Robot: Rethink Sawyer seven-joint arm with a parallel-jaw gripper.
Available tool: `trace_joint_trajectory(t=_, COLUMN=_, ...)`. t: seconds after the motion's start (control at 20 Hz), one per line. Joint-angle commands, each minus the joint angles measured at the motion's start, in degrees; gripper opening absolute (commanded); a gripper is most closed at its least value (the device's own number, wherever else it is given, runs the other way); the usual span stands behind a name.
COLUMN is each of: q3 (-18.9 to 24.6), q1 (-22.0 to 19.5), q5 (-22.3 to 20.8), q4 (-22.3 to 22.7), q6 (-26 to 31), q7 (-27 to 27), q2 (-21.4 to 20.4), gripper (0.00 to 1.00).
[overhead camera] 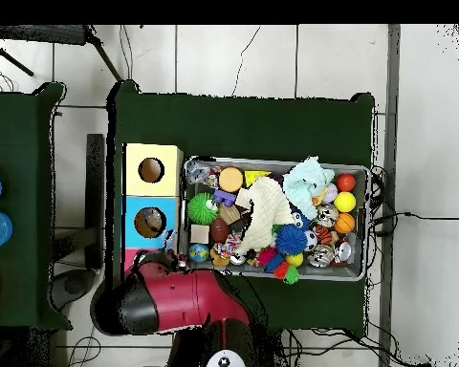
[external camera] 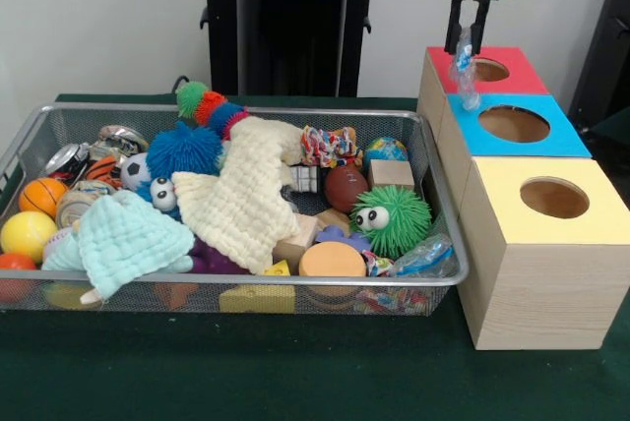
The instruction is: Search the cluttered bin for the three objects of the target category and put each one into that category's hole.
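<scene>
Gripper (external camera: 469,35) clamped on 1 water bottle (external camera: 464,72), hanging over the blue-topped box's edge, beside its hole (external camera: 490,69); another bottle (external camera: 425,256) left in the bin (external camera: 246,288) at its front right corner, any third hidden. Drop not yet made. Front view alone shows grasp; overhead, red arm (overhead camera: 176,301) covers it.

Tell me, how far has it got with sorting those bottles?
In hand: the gripper holds one water bottle beside the blue box's hole, not yet dropped. Left: another bottle lies in the bin. Whether any went in earlier can't be seen.
</scene>
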Motion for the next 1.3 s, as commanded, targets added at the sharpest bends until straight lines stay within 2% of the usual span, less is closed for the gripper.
trace_joint_trajectory(t=0.05, q3=-2.3, q1=1.4, q5=2.5, q4=-5.2, q6=-0.1, q7=11.0, q2=3.8, gripper=0.00)
trace_joint_trajectory(t=0.8, q3=-3.9, q1=6.8, q5=9.6, q4=-8.3, q6=3.3, q7=12.7, q2=5.7, gripper=0.00)
trace_joint_trajectory(t=1.2, q3=-5.8, q1=8.4, q5=11.0, q4=-9.1, q6=1.5, q7=11.9, q2=7.4, gripper=0.00)
trace_joint_trajectory(t=1.25, q3=-6.3, q1=8.6, q5=11.3, q4=-9.3, q6=1.5, q7=11.4, q2=7.6, gripper=1.00)
trace_joint_trajectory(t=1.3, q3=-6.3, q1=8.5, q5=11.6, q4=-9.2, q6=1.5, q7=11.7, q2=7.5, gripper=1.00)
